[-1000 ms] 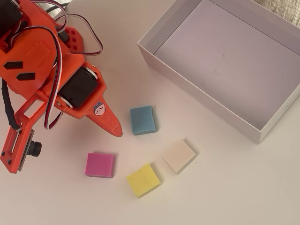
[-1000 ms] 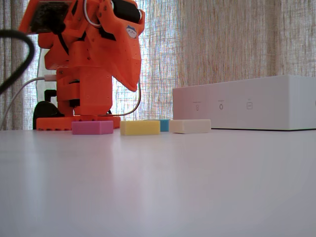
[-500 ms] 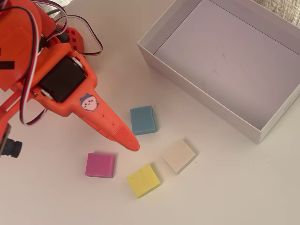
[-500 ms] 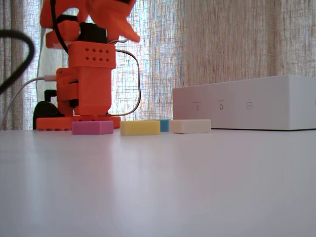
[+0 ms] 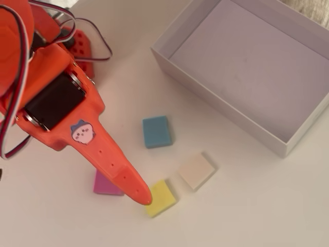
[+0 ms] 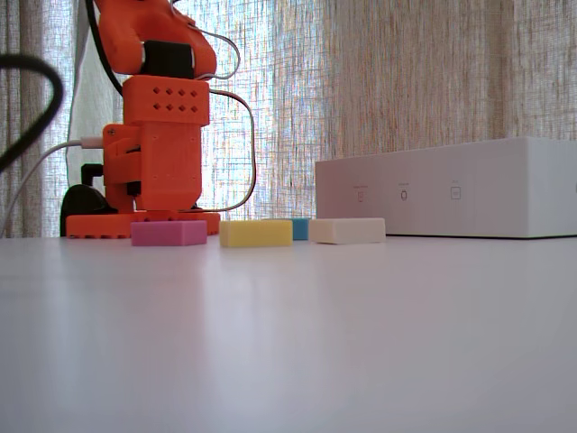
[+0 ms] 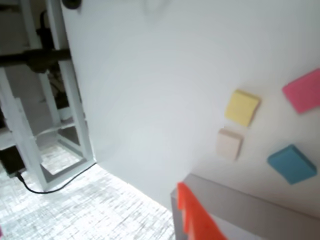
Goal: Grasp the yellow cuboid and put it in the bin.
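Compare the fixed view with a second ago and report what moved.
The arm swung upward: its gripper, low beside the base then, has risen out of the fixed view. Nothing was grasped. The yellow cuboid, pink block, cream block and bin stayed put.

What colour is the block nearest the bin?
Cream, seen best in the overhead view, beside the bin.

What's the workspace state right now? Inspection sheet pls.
Surface: white table, bare apart from the blocks and bin.
Job's things: yellow block flat on the table, untouched; bin empty.
Clutter: pink block, blue block, cream block, all apart from one another.
End effector: raised over the table, tip over the yellow block's edge in the overhead view, holding nothing; jaw state unclear.
Cables: black and white wires loop at the arm.
Surroundings: curtain behind the table.
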You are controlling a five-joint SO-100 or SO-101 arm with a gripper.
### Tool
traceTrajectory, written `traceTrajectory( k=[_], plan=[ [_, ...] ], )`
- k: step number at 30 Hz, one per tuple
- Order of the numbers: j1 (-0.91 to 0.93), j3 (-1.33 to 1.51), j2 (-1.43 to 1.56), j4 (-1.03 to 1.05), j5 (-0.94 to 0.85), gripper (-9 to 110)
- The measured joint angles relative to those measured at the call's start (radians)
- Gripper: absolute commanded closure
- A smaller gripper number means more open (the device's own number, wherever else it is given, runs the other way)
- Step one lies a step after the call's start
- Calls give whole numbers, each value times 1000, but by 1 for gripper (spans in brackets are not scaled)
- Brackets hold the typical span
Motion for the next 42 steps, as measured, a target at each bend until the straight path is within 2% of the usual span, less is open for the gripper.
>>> traceTrajectory(
  k=[8,15,26,42],
  plan=[
    [-40,44,-175,0,94,56],
    [28,92,-311,0,95,56],
    [100,252,-422,-144,41,56],
    [103,262,-584,-296,46,56]
  ],
)
